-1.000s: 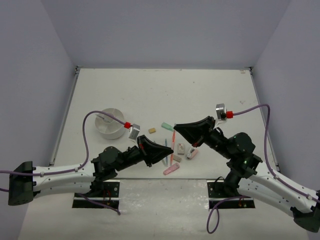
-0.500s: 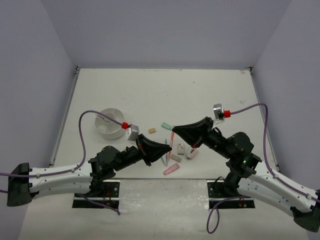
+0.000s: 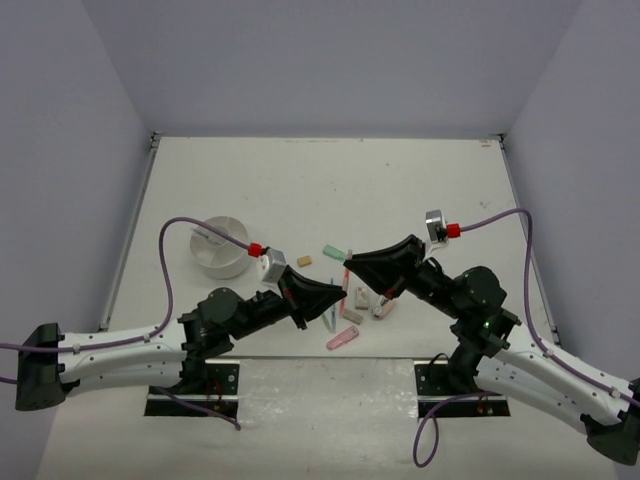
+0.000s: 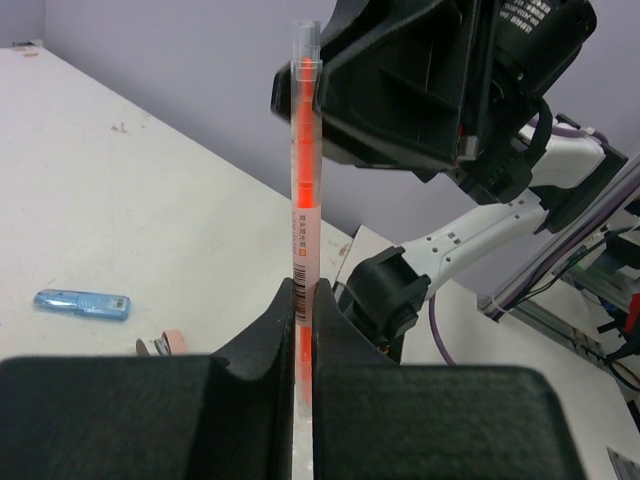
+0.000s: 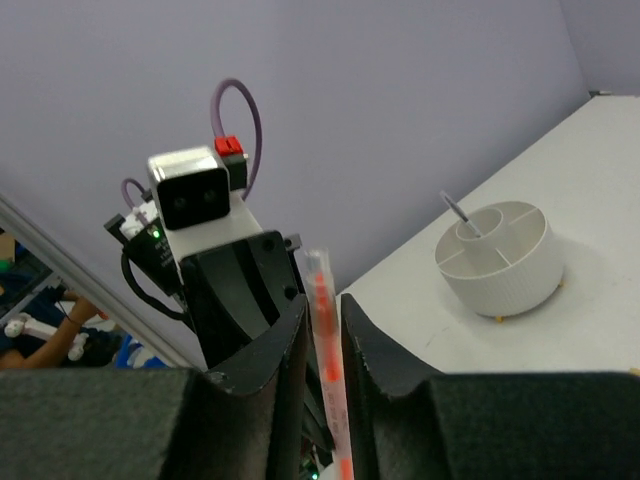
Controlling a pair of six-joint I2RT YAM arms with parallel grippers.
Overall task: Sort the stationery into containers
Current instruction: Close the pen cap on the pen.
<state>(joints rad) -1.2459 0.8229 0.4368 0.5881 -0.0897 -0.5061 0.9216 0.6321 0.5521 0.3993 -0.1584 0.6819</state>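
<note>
An orange pen [image 4: 303, 200] is being held off the worktop [image 3: 400, 190], well to the right of the round white holder [image 3: 222, 262]. Its lower part is being clamped by the left end effector [image 4: 305, 300], whose fingers are being pressed tight against it. Its upper part is being flanked by the right end effector [image 5: 323, 305]. Those fingers are being kept only narrowly apart on either side of the pen, and whether they are pressing it cannot be told. The two end effectors are being brought tip to tip over the scattered stationery. To the right of the holder, a tan eraser [image 3: 304, 261] and a green marker [image 3: 334, 252] are being left lying on the worktop. A pink marker [image 3: 343, 339] is lying nearer the arm bases. A blue marker [image 4: 82, 303] is being seen flat on the worktop in the left wrist view.
</note>
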